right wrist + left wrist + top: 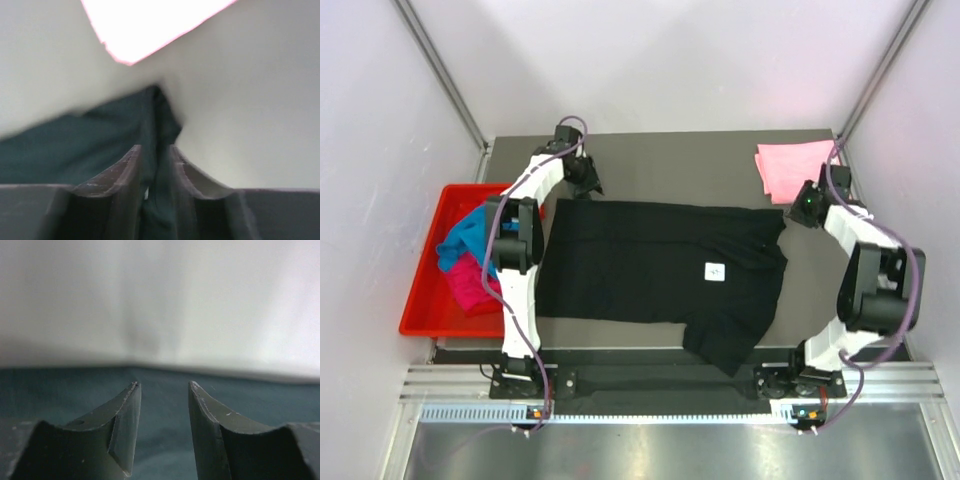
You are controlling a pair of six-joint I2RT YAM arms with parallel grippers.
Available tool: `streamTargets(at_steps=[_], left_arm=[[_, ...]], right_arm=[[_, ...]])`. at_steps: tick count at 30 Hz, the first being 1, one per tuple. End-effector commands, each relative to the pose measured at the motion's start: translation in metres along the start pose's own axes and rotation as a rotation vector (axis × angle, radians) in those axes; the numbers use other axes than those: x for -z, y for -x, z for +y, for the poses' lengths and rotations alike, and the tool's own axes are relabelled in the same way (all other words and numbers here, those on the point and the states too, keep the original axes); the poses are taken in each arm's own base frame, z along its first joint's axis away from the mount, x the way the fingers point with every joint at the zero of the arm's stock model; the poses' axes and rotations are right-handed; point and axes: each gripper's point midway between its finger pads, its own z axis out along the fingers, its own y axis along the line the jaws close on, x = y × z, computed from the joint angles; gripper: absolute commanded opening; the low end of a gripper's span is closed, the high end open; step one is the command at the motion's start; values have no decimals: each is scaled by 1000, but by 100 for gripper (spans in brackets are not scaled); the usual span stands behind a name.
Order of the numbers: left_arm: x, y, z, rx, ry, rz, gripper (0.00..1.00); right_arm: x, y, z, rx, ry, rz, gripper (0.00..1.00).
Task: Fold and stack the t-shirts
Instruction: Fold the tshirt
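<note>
Top external: black t-shirt (660, 265) lies centred (hem leftward).

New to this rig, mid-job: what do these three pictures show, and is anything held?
Two robot arms with two-finger grippers. The overhead picture looks down from behind them: a black cloth t-shirt lies spread on the grey table, a folded light pink t-shirt far right, and a red plastic tray left holds a turquoise blue t-shirt and a magenta t-shirt. The others are wrist cameras. The left gripper is open, empty. The right gripper stands barely apart over something dark; a grip is unclear.
</note>
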Motion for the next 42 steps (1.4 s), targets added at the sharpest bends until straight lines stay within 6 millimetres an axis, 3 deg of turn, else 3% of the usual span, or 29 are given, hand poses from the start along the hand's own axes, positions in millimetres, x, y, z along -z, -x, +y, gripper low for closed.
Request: streamTargets(at_steps=[1, 2, 4, 5, 6, 7, 8, 10, 16, 20, 24, 30, 36, 42], left_arm=[[67, 20, -41, -69, -69, -107, 48], [71, 15, -46, -70, -90, -95, 48], [82, 1, -47, -61, -109, -86, 47], [100, 8, -51, -65, -120, -143, 47], [95, -6, -40, -54, -97, -127, 47], [96, -8, -33, -40, -75, -147, 47], [98, -16, -14, -12, -25, -161, 48], [99, -20, 4, 42, -29, -168, 48], [104, -33, 10, 48, -47, -117, 47], [107, -28, 14, 72, -63, -115, 47], [109, -25, 18, 93, -69, -119, 47], [110, -24, 21, 94, -65, -121, 47], [111, -23, 24, 101, -65, -120, 47], [112, -22, 23, 96, -66, -120, 48]], right_arm=[[55, 12, 34, 221, -18, -58, 22], [59, -9, 63, 313, 36, -22, 18], [70, -32, 76, 447, 18, 18, 12], [75, -52, 96, 530, 42, 33, 10], [77, -60, 100, 570, 31, 33, 9], [81, -70, 106, 593, 46, 45, 7], [83, -91, 116, 637, 79, 72, 6], [83, -117, 122, 693, 91, 113, 4], [66, -160, 105, 751, 14, 230, 2], [62, -170, 93, 749, -50, 245, 4], [62, -177, 96, 737, -38, 233, 9], [51, -183, 81, 727, -113, 238, 8], [39, -163, 77, 719, -214, 151, 18], [35, -142, 100, 721, -192, 76, 24]])
